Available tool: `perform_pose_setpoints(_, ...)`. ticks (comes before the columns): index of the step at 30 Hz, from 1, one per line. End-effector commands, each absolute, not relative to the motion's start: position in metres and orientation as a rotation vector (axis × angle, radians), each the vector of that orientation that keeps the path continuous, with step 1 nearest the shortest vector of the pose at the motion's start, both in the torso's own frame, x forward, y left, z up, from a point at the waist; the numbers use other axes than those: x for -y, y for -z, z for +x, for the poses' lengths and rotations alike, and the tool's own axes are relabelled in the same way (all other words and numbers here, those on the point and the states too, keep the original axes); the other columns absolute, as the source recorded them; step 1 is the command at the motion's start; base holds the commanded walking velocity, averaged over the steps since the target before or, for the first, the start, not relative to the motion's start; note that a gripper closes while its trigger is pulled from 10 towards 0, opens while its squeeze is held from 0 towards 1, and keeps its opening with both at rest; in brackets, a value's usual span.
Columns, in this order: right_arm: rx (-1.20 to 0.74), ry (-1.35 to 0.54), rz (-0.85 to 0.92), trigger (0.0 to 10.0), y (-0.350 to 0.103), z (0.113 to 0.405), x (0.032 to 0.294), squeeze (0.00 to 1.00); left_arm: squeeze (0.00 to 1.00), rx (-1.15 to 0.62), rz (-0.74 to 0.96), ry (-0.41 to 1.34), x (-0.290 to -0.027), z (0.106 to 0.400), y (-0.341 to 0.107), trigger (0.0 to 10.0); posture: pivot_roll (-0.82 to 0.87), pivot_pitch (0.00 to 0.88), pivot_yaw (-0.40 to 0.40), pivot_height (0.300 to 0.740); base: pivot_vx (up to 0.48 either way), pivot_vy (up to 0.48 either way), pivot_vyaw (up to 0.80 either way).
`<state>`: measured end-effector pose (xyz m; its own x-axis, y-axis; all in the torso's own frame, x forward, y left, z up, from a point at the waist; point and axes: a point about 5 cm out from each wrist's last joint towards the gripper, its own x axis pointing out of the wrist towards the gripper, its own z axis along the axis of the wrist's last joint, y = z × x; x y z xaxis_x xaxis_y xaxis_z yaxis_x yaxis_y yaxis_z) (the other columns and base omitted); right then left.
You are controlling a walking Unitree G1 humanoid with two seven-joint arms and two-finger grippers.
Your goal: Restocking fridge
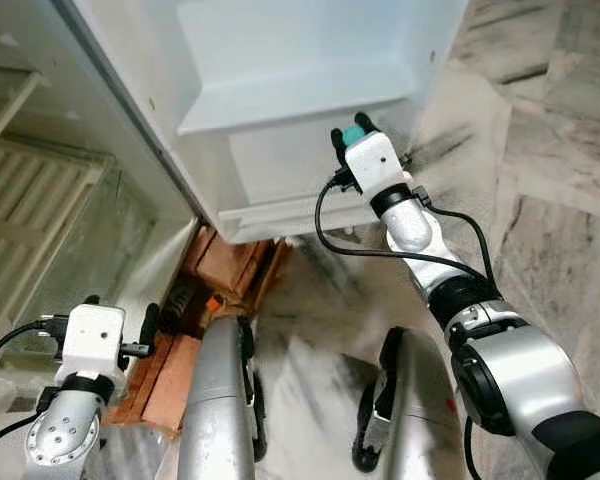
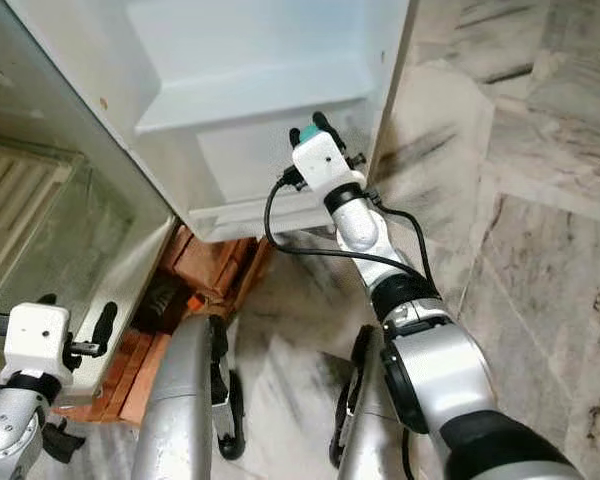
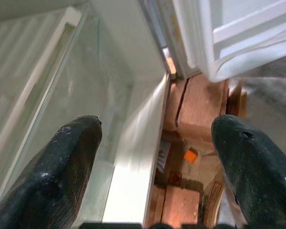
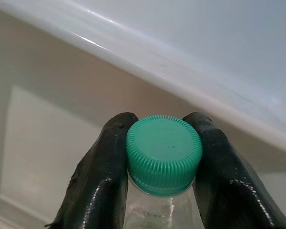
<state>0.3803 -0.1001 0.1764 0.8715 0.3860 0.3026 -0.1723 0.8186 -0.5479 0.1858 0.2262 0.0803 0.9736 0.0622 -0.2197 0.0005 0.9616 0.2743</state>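
I have the right gripper [image 4: 163,157] raised against the open fridge door [image 1: 280,60], its fingers [image 4: 97,176] clenched on a clear bottle [image 4: 162,212] just under its green cap [image 4: 164,153], below the door shelf [image 1: 290,105]. My left gripper [image 3: 155,162] hangs low with fingers spread wide over what look like bricks [image 3: 193,105] beneath the fridge, by the marble floor [image 1: 540,140].
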Motion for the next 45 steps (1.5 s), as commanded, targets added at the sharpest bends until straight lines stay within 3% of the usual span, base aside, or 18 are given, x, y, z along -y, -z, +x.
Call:
perform_pose_setpoints(1, 0.365, -0.278, -0.58, 10.0, -0.165, 0.38, 0.11, 0.0, 0.0, -0.25, 0.291, -0.041, -0.232, 0.181, -0.081, 10.0, 0.27, 0.341, 0.087, 0.58, 0.0, 0.0, 0.0)
perform_pose_setpoints(11, 0.453, -0.295, -0.63, 10.0, -0.166, 0.375, 0.099, 0.0, 0.0, -0.262, 0.302, -0.038, -0.233, 0.179, -0.083, 10.0, 0.29, 0.345, 0.096, 0.58, 0.0, 0.0, 0.0)
perform_pose_setpoints(15, 0.586, -0.324, -0.551, 10.0, -0.191, 0.374, 0.083, 0.0, 0.0, -0.269, 0.304, -0.035, -0.234, 0.178, -0.083, 10.0, 0.28, 0.344, 0.098, 0.58, 0.0, 0.0, 0.0)
perform_pose_setpoints(19, 0.601, -0.353, -0.529, 10.0, -0.193, 0.372, 0.077, 0.0, 0.0, -0.272, 0.304, -0.032, -0.233, 0.18, -0.083, 10.0, 0.28, 0.342, 0.1, 0.58, 0.0, 0.0, 0.0)
perform_pose_setpoints(22, 0.512, -0.342, -0.544, 10.0, -0.179, 0.374, 0.084, 0.0, 0.0, -0.274, 0.304, -0.026, -0.232, 0.181, -0.083, 10.0, 0.28, 0.343, 0.1, 0.58, 0.0, 0.0, 0.0)
perform_pose_setpoints(25, 0.221, -0.215, -0.477, 10.0, -0.147, 0.381, 0.115, 0.0, 0.0, -0.276, 0.303, -0.021, -0.231, 0.182, -0.082, 10.0, 0.28, 0.341, 0.099, 0.58, 0.0, 0.0, 0.0)
perform_pose_setpoints(35, -0.019, -0.013, -0.267, 10.0, -0.123, 0.381, 0.157, 0.0, 0.0, -0.284, 0.306, -0.01, -0.231, 0.186, -0.081, 10.0, 0.28, 0.333, 0.1, 0.58, 0.0, 0.0, 0.0)
perform_pose_setpoints(36, -0.053, 0.02, -0.236, 10.0, -0.12, 0.381, 0.162, 0.09, 0.0, -0.283, 0.308, -0.008, -0.231, 0.187, -0.081, 10.0, 0.28, 0.33, 0.101, 0.58, 0.0, 0.0, 0.0)
perform_pose_setpoints(37, -0.053, 0.02, -0.236, 10.0, -0.12, 0.381, 0.162, 0.09, 0.0, -0.283, 0.308, -0.008, -0.231, 0.187, -0.081, 10.0, 0.28, 0.33, 0.101, 0.58, 0.0, 0.0, 0.0)
perform_pose_setpoints(38, -0.071, 0.045, -0.206, 10.0, -0.118, 0.38, 0.166, 0.77, 0.0, -0.282, 0.311, -0.005, -0.231, 0.188, -0.081, 10.0, 0.28, 0.327, 0.102, 0.58, 0.0, 0.0, 0.0)
perform_pose_setpoints(39, -0.079, 0.056, -0.187, 10.0, -0.117, 0.38, 0.168, 1.0, 0.0, -0.281, 0.312, -0.004, -0.231, 0.188, -0.08, 10.0, 0.27, 0.326, 0.103, 0.58, 0.0, 0.0, 0.0)
perform_pose_setpoints(45, -0.085, 0.064, -0.166, 10.0, -0.117, 0.38, 0.172, 1.0, 0.0, -0.283, 0.309, 0.005, -0.231, 0.194, -0.079, 10.0, 0.26, 0.316, 0.106, 0.58, 0.0, 0.0, 0.0)
